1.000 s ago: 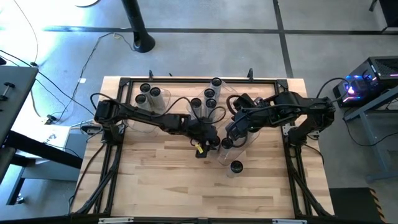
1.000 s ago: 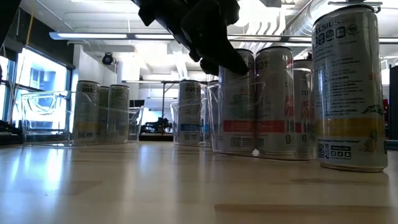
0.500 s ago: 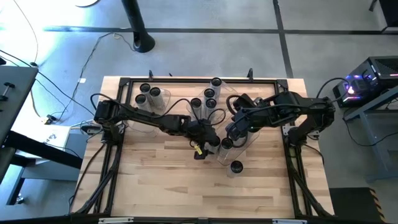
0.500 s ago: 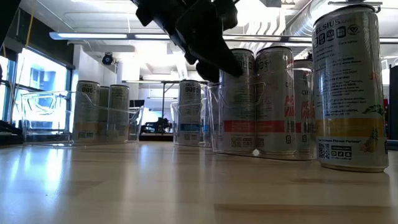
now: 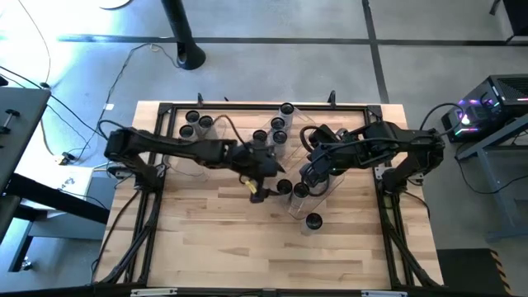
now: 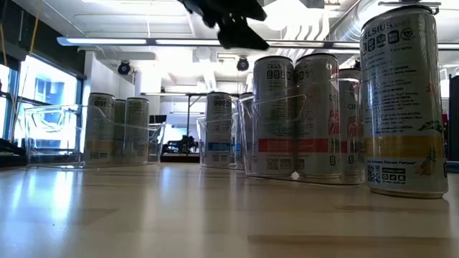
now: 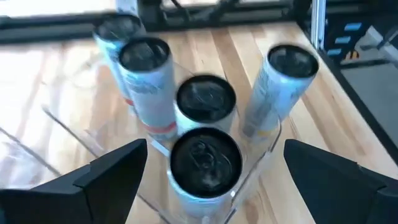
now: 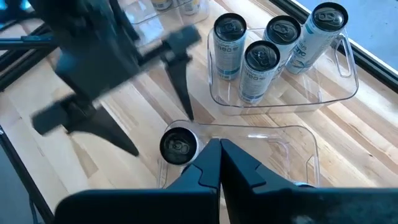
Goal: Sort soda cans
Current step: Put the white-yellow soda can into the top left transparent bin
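Nearest the front edge of the bench (image 5: pixel 206 239), a single Celsius can (image 6: pixel 403 100) is seen upright, long axis vertical, dark top up; "CELSIUS" and a QR code are legible on its side. Just behind it, a clear plastic bin (image 8: pixel 292 146) holds more upright cans, one of them (image 8: pixel 178 145) standing at the bin's end toward the left arm. The left end effector (image 5: pixel 262 183) is held above that can, raised clear of it, fingers (image 7: pixel 106 177) spread wide and empty. The right end effector (image 8: pixel 219 163) is poised over the same bin, its fingers pressed together with nothing between them.

Farther back, a second clear bin (image 8: pixel 339 90) holds four upright cans (image 8: pixel 261 68) grouped close together. Toward the far-left corner, a third bin (image 6: pixel 50 136) holds upright cans (image 5: pixel 198 125) as well.

The bench is of pale wood planks with a black frame along its edges. Beyond it, a grey concrete floor, a black pole base (image 5: pixel 188 56), ceiling strip lights (image 6: pixel 129 41) and bright windows (image 6: pixel 43 86) are visible.
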